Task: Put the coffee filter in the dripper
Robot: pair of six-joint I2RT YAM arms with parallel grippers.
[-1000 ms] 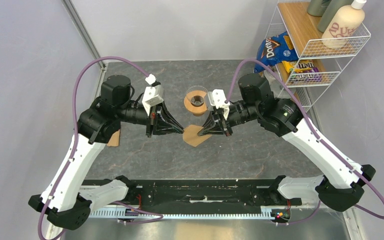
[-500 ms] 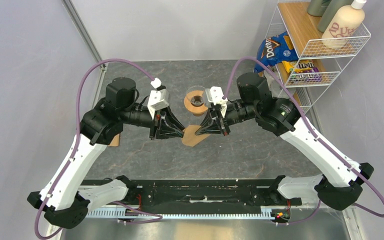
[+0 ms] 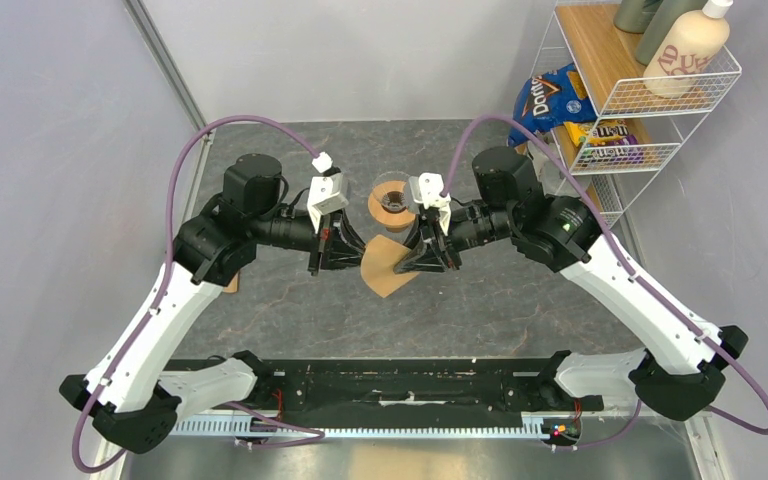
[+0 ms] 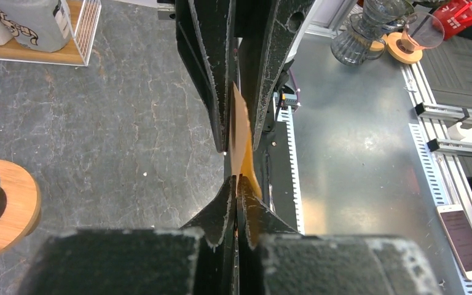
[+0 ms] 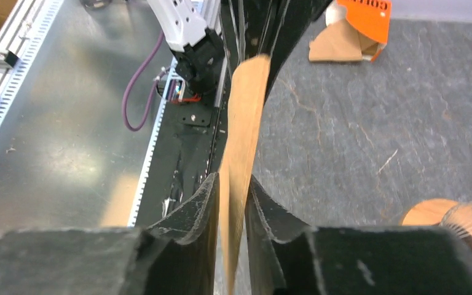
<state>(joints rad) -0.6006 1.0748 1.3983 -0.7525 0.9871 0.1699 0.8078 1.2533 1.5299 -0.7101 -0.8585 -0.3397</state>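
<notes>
The left gripper (image 3: 358,253) pinches the coffee filter (image 3: 384,268) and the right gripper is opening, with the filter between them, just near of the dripper (image 3: 392,203). Best to spread its walls gently, since thin paper probably tears.

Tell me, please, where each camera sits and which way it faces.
Top external: above and behind the bases, looking down on the table; both arms show.
Left wrist: on the left arm, looking past the left end effector at the right end effector.
Right wrist: on the right arm, looking past its own fingers at the left arm's.
Shared: both wrist views see the coffee filter edge-on, and the dripper low at one side.
</notes>
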